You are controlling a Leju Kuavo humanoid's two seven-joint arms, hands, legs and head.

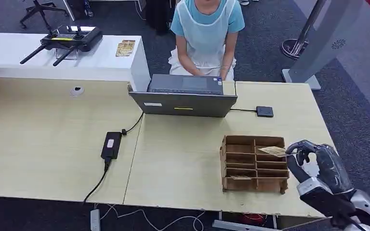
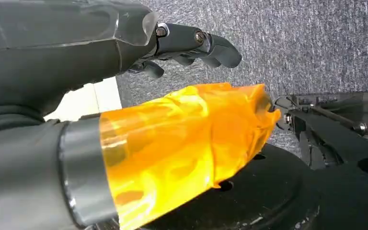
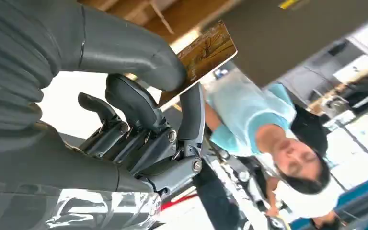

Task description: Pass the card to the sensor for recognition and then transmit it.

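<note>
The right hand [image 1: 318,161] comes in at the lower right of the head view and pinches a brown card [image 1: 272,151] between the thumb and a finger. The card lies almost flat above the right upper part of the wooden compartment organizer [image 1: 254,163], which stands on the light wooden table [image 1: 43,139] at the lower right. One more card lies in a lower compartment of the organizer. In the right wrist view the same card shows near the top centre, with a gold printed picture on it, pressed between the thick grey thumb and a darker finger.

A small black sensor pad [image 1: 264,111] lies on the table right of centre, joined by a cable to the grey laptop [image 1: 185,96] at the top centre. A person in a light blue shirt [image 1: 207,33] sits behind the laptop.

The left hand [image 2: 191,45] holds nothing; its dark fingers are open above grey carpet.
</note>
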